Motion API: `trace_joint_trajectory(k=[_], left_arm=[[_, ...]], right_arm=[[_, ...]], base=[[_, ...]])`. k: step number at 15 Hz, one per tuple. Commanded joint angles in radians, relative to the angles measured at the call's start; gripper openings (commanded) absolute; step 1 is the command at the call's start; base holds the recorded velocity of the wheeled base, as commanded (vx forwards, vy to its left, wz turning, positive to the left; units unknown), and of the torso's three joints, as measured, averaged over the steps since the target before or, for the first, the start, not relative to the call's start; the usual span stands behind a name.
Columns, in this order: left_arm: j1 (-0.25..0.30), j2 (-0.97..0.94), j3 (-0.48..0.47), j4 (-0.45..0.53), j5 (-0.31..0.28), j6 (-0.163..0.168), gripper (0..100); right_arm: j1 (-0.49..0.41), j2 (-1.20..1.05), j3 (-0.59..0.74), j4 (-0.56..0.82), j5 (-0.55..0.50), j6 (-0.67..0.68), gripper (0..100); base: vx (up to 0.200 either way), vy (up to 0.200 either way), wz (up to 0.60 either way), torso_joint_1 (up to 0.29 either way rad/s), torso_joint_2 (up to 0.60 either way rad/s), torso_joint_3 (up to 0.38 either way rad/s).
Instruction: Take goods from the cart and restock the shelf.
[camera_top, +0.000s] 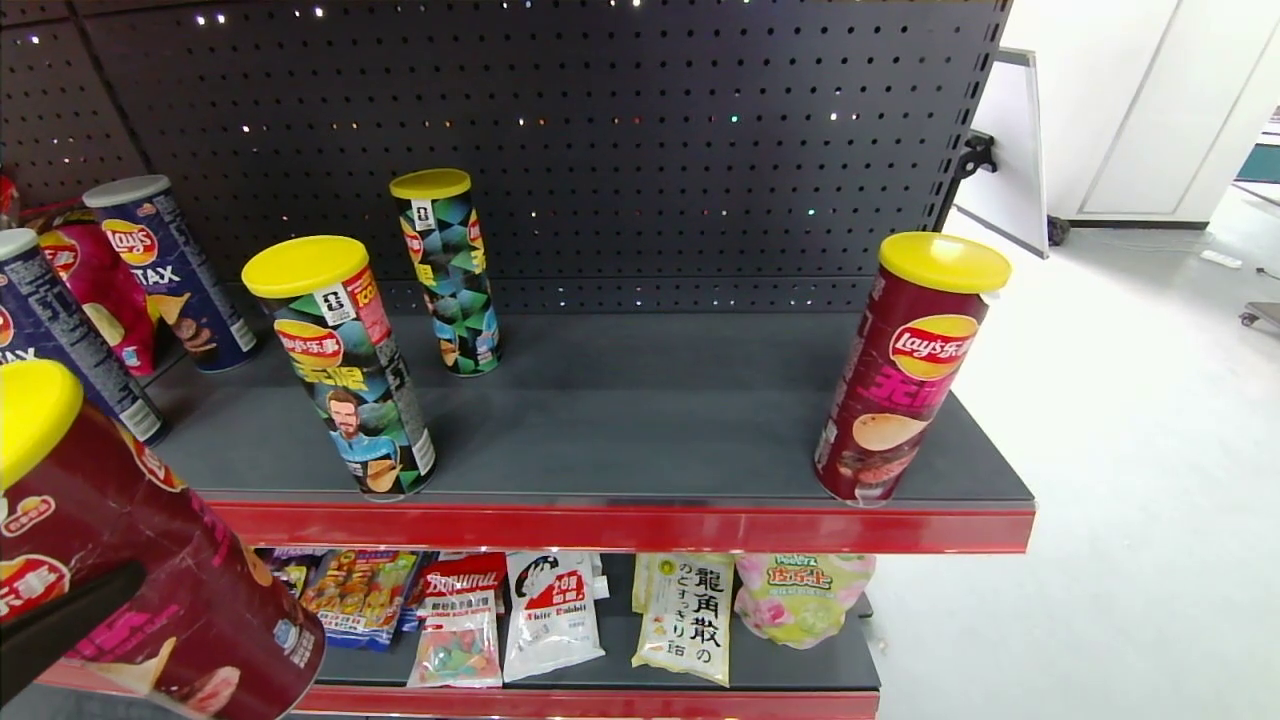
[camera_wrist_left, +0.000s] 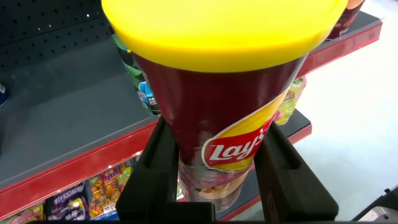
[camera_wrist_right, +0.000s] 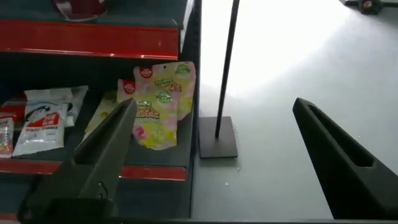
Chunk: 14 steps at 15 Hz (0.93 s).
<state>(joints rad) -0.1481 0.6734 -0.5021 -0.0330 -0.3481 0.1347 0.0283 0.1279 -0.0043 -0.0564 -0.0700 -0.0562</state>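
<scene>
As the left hand (camera_wrist_left: 216, 163) clamps it, the can (camera_top: 170, 555) leans lid-leftward.

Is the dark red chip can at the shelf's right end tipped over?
No, upright: dark red can stands base-down on grey shelf, yellow lid topmost.

Maroon cans (camera_top: 905, 380): two, one upright at the upper shelf's right end, one tilted at the lower left.
Green-patterned cans (camera_top: 345, 380): two, both upright on the upper shelf, one near the front edge, one near the back.
Blue cans (camera_top: 175, 280): two, at the upper shelf's left end.
Magenta bag (camera_top: 100, 290): one, between the blue cans, its top partly hidden.
Cans in all: six.
Yellow lids (camera_top: 305, 265): four.
Grey lids (camera_top: 127, 190): two.
Shelves (camera_top: 620, 527): two, each red-edged.
Bags (camera_top: 555, 615): five in a row on the lower shelf; more at the left are partly hidden, their count unclear.
</scene>
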Motion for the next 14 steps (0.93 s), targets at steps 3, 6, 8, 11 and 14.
trace_joint_trajectory(k=[3,6,8,11,14], left_arm=[[-0.001,0.008,0.002,-0.001,-0.002,-0.001,0],[-0.001,0.005,0.008,-0.004,-0.003,-0.001,0],[-0.001,0.000,0.014,-0.002,-0.003,-0.003,0],[-0.001,0.003,0.016,-0.002,-0.003,-0.001,0],[-0.001,0.005,0.016,-0.004,-0.003,-0.001,0]], right_arm=[[-0.016,-0.125,0.004,0.004,0.130,0.015,100],[-0.027,-0.128,0.004,0.053,0.073,0.044,100],[-0.027,-0.128,0.004,0.053,0.078,0.047,100],[-0.027,-0.128,0.004,0.053,0.076,0.058,100],[-0.027,-0.128,0.004,0.053,0.076,0.058,100]], base=[[0.000,0.000,0.00,0.000,0.00,0.000],[0.000,0.000,0.00,0.000,0.00,0.000],[0.000,0.000,0.00,0.000,0.00,0.000],[0.000,0.000,0.00,0.000,0.00,0.000],[0.000,0.000,-0.40,0.003,0.00,-0.002]])
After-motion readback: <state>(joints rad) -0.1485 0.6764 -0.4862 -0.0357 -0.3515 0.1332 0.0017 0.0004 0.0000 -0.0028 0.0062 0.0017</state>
